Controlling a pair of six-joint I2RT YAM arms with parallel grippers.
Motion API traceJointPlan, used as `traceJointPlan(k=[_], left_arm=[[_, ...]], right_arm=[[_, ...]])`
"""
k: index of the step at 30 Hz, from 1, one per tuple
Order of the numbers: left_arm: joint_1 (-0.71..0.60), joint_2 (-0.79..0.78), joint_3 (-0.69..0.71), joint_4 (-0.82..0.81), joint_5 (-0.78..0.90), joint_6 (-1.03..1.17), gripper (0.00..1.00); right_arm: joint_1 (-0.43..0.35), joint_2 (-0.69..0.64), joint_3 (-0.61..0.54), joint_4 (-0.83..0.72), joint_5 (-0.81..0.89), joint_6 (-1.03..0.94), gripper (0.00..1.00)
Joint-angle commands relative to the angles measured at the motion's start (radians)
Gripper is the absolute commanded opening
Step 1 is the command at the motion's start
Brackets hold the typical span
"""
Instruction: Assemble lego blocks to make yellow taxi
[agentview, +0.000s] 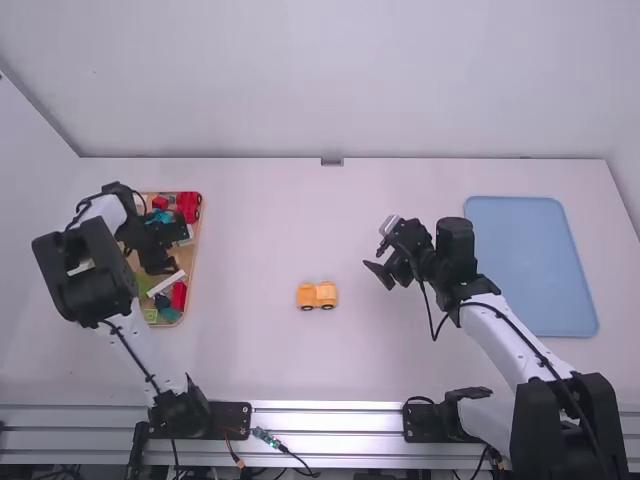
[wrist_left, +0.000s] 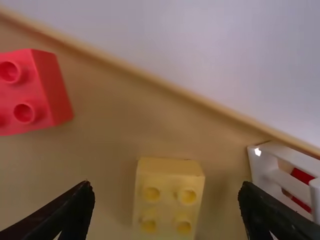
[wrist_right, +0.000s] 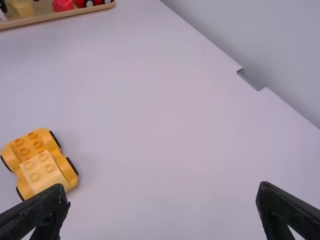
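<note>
High: far above, forward-down. Left wrist: close over tray (wrist_left: 110, 125). Right wrist: slanting across table (wrist_right: 150, 125), shares car (wrist_right: 44, 171) with high.

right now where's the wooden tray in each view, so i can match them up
high view: left side, the wooden tray stands upright in the picture, partly covered
left wrist view: its rim slants from top left to the right edge, tray floor below it
right wrist view: top left corner, cut off, near edge showing
shared landmark: the white table right outside the rim
</note>
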Motion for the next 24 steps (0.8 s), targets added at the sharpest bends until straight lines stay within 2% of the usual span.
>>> traceJointPlan(k=[1, 14, 17, 24], left_arm=[[0.018, 0.013, 0.013, -0.009, 0.008, 0.017, 0.76], [0.041, 0.015, 0.009, -0.001, 0.037, 0.017, 0.66], [0.039, 0.015, -0.002, 0.007, 0.037, 0.026, 0.59], [0.035, 0.015, -0.019, 0.021, 0.042, 0.044, 0.53]], right_arm=[[0.001, -0.011, 0.022, -0.005, -0.008, 0.002, 0.99], [0.004, -0.011, 0.022, -0.008, -0.007, 0.010, 0.99], [0.000, -0.011, 0.022, -0.010, -0.009, 0.010, 0.99], [0.000, -0.011, 0.022, -0.012, -0.009, 0.009, 0.99]])
